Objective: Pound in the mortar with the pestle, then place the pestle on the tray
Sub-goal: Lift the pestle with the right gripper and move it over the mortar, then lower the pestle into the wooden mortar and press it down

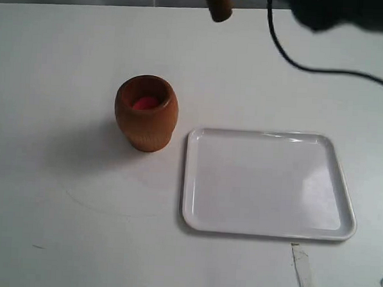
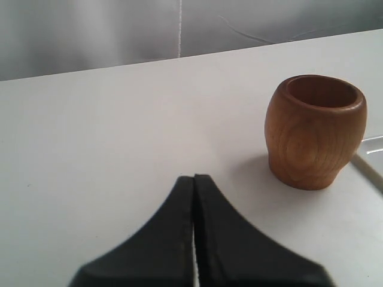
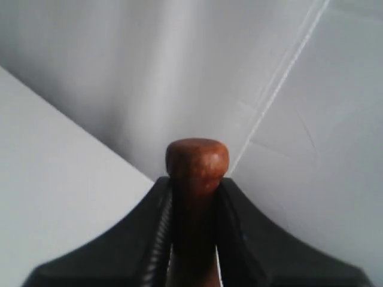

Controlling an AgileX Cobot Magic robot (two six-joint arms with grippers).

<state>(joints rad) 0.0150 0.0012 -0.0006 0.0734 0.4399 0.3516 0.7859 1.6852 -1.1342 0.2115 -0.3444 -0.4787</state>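
1 mortar [image 1: 146, 113], red inside, just beside 1 tray [image 1: 266, 183] | 1 pestle [image 1: 218, 5] aloft, clamped in right gripper [image 3: 194, 200] | left gripper [image 2: 194, 179] pressed closed, holding nothing

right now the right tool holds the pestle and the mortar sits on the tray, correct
No. The mortar sits on the table beside the tray, not on it, as the exterior view shows. The right tool does hold the pestle.
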